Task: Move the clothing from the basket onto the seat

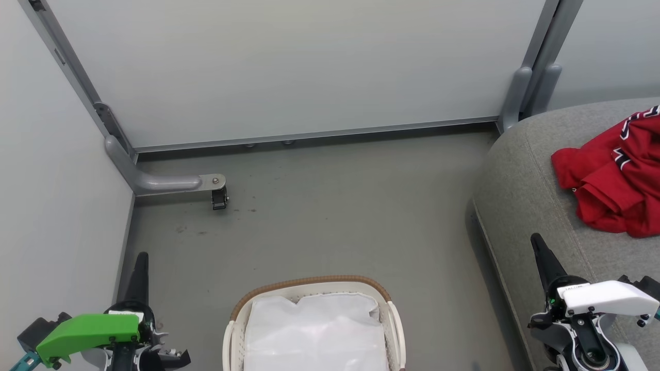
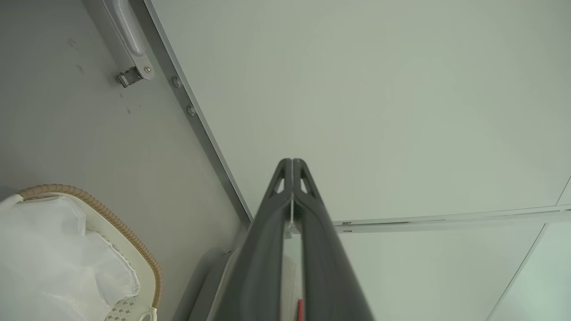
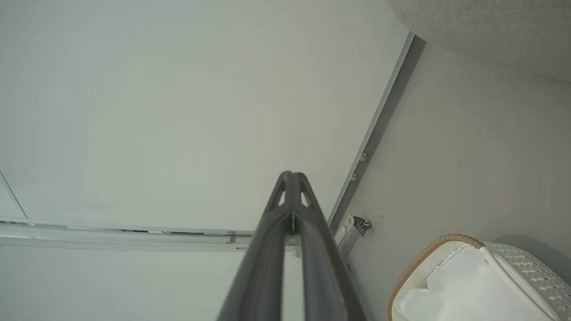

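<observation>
The clothing (image 1: 619, 180) lies on the seat (image 1: 521, 206), right of the basket (image 1: 309, 281).

Red clothing (image 1: 613, 180) with white striped trim on the grey seat (image 1: 521, 196). Beside the seat, a white basket (image 1: 394, 319) with brown woven rim and white liner (image 1: 314, 330).

The basket (image 1: 309, 282) sits at the bottom centre on the grey floor (image 1: 335, 206), with its white liner (image 1: 314, 330) showing inside the brown woven rim. On the seat (image 1: 521, 206) at the right lies the clothing (image 1: 613, 180) - a crumpled red heap with white-striped trim, well apart from the basket. The left gripper (image 1: 140, 263) rises at the lower left beside the pale wall panel (image 1: 51, 196) and the right gripper (image 1: 539, 245) at the lower right over the seat's edge - each a single dark spike, fingers pressed together, holding nothing - while a grey caster foot (image 1: 219, 198) stands on the floor near the far left corner.
</observation>
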You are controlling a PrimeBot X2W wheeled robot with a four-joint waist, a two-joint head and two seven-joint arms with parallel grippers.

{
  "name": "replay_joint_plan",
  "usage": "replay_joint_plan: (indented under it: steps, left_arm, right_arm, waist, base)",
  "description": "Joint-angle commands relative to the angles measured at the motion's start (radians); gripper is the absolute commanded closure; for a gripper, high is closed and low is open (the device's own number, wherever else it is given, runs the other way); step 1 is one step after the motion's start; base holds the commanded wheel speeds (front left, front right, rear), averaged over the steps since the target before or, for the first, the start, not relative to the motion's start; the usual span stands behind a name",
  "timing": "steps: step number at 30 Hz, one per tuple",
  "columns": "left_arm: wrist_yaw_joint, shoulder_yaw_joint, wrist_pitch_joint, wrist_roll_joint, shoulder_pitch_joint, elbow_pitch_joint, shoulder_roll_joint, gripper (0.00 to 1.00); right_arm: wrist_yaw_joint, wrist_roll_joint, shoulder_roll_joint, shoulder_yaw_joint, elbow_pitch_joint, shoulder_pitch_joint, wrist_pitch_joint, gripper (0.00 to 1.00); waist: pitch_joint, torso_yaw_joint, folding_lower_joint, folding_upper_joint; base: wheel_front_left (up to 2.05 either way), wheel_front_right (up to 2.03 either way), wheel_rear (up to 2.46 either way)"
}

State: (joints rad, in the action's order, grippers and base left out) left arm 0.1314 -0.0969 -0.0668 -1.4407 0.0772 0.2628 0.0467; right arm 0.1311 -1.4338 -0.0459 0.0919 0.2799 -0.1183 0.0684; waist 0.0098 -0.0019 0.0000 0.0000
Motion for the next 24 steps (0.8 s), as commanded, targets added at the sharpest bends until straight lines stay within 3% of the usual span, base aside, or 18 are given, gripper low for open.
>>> replay_joint_plan:
  steps: [1,24]
  left_arm:
    - [-0.001,-0.005,-0.006,-0.021,0.024,-0.009,0.007,1.0]
    - [-0.001,-0.019,-0.048,-0.174,0.04,-0.02,0.008,1.0]
  right_arm:
    - [0.0,-0.021,-0.006,0.005,-0.011,0.007,0.006,1.0]
    - [0.0,-0.178,-0.007,0.025,-0.038,0.015,0.05,1.0]
  waist:
    - [0.0,0.0,0.0,0.0]
    - [-0.006,0.002,0.0,0.0]
  base:
    - [0.0,0.0,0.0]
    - [0.0,0.0,0.0]
